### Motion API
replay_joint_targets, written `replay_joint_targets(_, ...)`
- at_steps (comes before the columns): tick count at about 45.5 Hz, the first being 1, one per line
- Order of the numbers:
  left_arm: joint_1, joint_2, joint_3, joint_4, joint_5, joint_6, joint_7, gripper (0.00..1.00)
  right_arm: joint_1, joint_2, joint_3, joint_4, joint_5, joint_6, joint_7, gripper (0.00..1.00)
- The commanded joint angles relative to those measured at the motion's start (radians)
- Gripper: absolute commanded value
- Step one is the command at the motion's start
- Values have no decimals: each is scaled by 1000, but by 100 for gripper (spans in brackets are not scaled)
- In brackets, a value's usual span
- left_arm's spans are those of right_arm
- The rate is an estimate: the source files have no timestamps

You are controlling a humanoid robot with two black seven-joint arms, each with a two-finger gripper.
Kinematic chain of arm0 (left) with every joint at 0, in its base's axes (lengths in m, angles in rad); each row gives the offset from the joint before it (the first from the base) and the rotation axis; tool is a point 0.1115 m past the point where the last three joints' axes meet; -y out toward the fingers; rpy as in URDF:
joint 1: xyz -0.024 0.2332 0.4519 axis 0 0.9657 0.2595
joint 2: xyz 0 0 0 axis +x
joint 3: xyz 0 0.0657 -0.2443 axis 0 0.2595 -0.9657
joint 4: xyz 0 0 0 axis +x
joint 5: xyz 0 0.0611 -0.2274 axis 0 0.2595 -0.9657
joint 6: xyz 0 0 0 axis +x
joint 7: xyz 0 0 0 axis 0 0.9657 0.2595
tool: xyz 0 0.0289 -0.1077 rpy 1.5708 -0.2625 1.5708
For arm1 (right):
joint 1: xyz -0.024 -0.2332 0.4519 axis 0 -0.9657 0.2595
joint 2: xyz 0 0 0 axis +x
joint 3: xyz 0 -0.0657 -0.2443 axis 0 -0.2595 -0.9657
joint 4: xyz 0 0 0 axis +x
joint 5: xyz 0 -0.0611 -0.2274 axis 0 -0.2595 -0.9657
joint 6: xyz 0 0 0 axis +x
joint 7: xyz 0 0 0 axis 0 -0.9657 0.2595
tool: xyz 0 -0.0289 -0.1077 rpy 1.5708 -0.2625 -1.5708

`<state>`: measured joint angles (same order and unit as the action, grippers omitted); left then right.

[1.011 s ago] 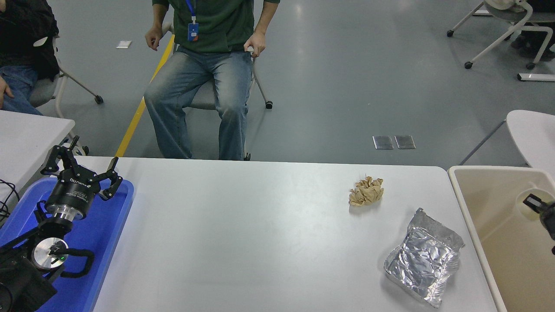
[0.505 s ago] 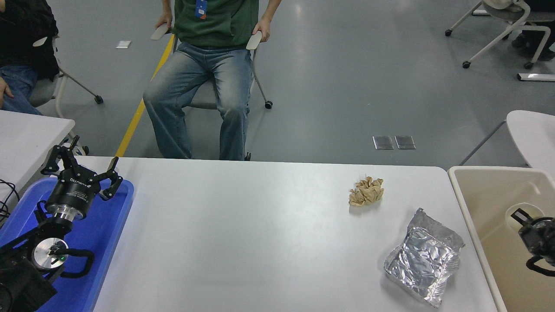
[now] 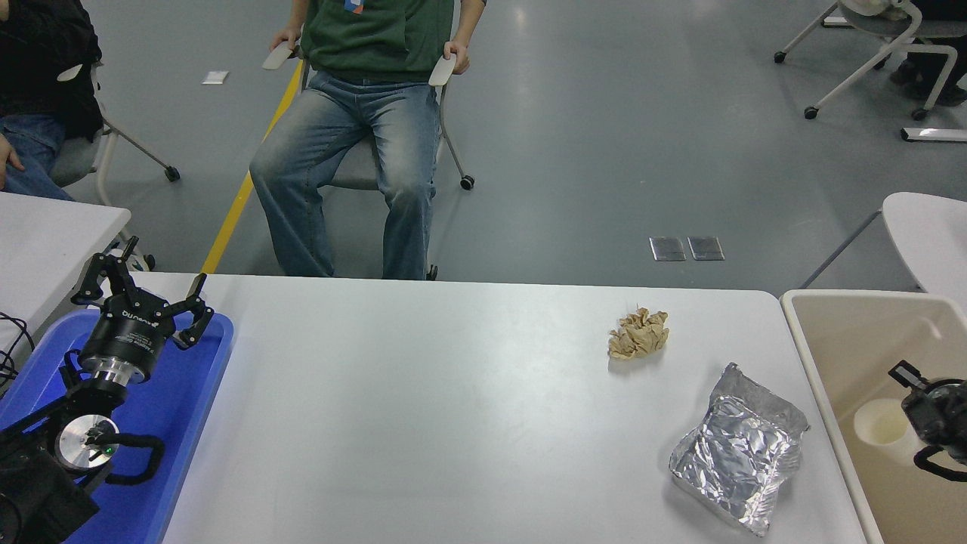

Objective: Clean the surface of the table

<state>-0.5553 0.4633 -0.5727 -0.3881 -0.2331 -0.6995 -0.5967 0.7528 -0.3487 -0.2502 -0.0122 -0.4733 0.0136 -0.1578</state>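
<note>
The white table surface carries a crumpled brown paper ball at the right and a crinkled silver foil bag near its front right. My right gripper is at the right edge over a beige bin, fingers spread and holding nothing. A pale cup lies in the bin just left of it. My left gripper is parked open over a blue tray at the lower left.
A person sits on a wheeled chair beyond the far edge. Another person sits at the top left by a second white table. A rounded white table stands at the right.
My right gripper has moved down and forward into the bin; the pale cup it carried now lies on the bin floor. The seated person has leaned back, hands on the chair arms.
</note>
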Motion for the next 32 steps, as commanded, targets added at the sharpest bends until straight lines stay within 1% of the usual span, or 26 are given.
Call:
replay_joint_targets(1,0,0,1,0,0,0,0,100,7,-13,3,1,15,-1,0,99)
replay_joint_targets(8,0,0,-1,0,0,0,0,100,11,-32,-1,11,70,3,0,99)
replay_joint_targets(17,0,0,0,0,0,0,0,100,13,-61,-1,34,71,6,1,99)
replay_joint_targets(20,0,0,1,0,0,0,0,100,23,-90,2,49,71,8,6,99)
replay_joint_targets(25,0,0,1,0,0,0,0,100,52,-148,20,116,74,3,11,99)
replay_joint_targets(32,0,0,-1,0,0,0,0,100,82,-256,153,279,74,3,12,99)
